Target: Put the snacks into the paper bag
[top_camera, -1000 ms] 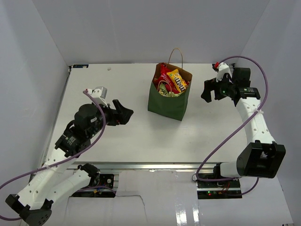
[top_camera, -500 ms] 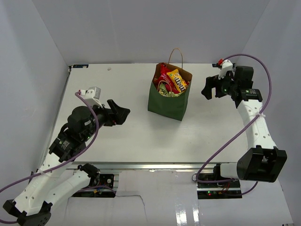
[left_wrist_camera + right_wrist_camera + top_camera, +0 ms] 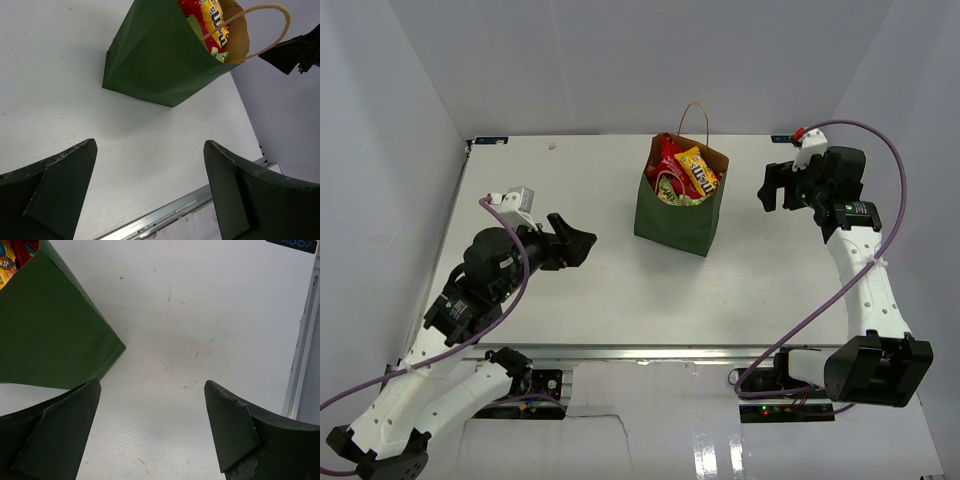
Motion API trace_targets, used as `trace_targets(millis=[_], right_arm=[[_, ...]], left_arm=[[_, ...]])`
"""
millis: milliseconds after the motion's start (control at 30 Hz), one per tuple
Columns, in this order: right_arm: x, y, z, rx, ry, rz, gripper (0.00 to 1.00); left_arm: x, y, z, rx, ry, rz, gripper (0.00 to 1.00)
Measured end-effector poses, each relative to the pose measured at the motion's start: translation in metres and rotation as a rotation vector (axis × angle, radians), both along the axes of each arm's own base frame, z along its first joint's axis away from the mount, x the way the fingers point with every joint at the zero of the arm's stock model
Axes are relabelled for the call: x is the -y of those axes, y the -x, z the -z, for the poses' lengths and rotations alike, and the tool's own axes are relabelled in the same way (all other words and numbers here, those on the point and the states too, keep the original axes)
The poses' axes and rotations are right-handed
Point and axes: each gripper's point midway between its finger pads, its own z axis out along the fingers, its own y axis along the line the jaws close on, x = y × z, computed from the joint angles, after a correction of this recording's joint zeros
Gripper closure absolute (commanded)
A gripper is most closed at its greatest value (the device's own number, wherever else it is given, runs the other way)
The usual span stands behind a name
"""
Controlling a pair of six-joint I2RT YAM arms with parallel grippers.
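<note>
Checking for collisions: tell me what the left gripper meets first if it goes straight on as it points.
Probably the upright dark green paper bag; the open left gripper faces its side, though depth is unclear.

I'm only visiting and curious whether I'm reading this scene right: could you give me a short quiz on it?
1. True or false: the dark green paper bag stands upright.
2. Which of these shows at the bag's mouth? A) yellow candy pack B) blue can C) banana
3. Fill in: the left gripper and the right gripper are both ___, holding nothing.
Key: 1 true; 2 A; 3 open.
</note>
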Motion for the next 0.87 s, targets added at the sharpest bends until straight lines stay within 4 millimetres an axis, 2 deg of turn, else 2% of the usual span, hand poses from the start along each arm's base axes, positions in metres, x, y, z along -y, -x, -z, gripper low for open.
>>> trace_targets(millis=[300,600,867], right_arm=[[-0.002,0.012,-0.014,0.068,-0.015,0.004,0.1],[-0.003,0.027,-0.001,0.053,-0.035,0.019,0.1],[0.002,0.03,-0.008,0.075,-0.029,0.054,0.1]], left_arm=[[-0.001,0.003,-0.005,0.025,0.014,0.006,0.02],[0.003,0.008,0.006,0.018,0.001,0.046,0.02],[0.008,0.003,0.006,0.028,-0.003,0.058,0.02]])
